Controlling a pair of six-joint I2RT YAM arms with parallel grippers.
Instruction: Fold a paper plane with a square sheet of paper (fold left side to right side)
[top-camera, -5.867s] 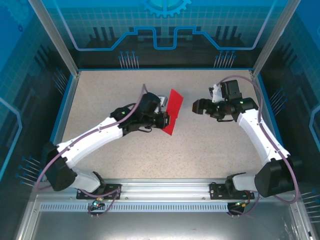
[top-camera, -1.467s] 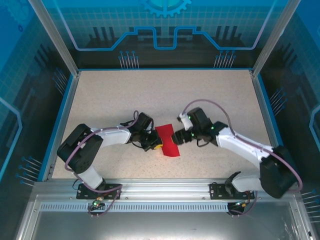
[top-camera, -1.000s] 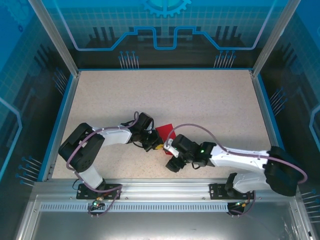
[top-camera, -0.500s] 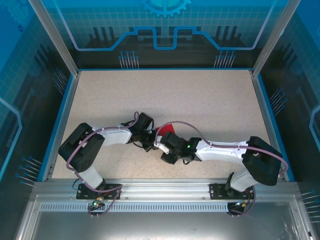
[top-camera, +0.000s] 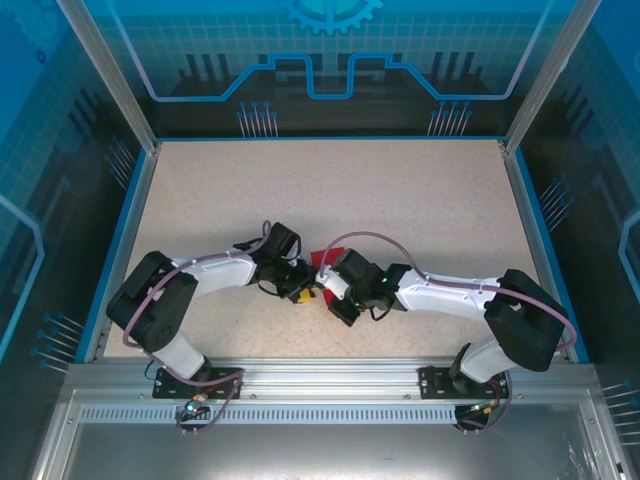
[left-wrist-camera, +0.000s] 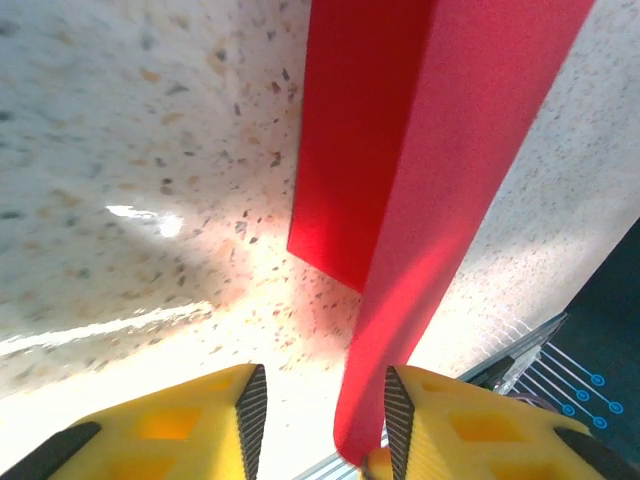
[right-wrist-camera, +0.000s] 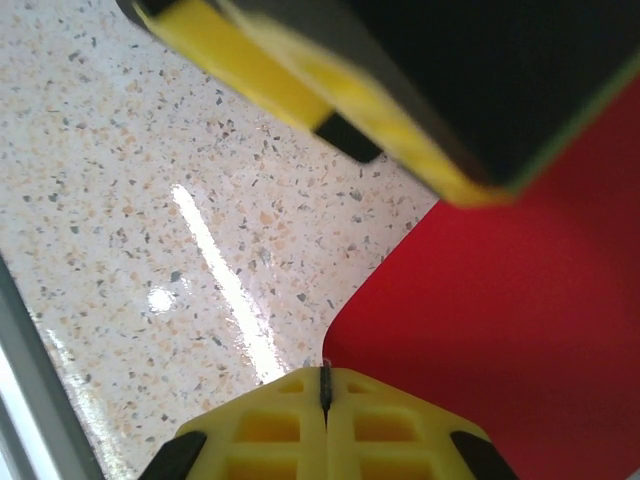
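At the near middle of the table, the square sheet of paper lies part-folded.
The right gripper pinches its edge, likely to steer the fold; the left gripper stands spread around a raised flap.

On the table, near its front edge: the sheet of paper. Left gripper at its left side, paper edge between the fingers. Right gripper at its right side, just beside the left gripper.
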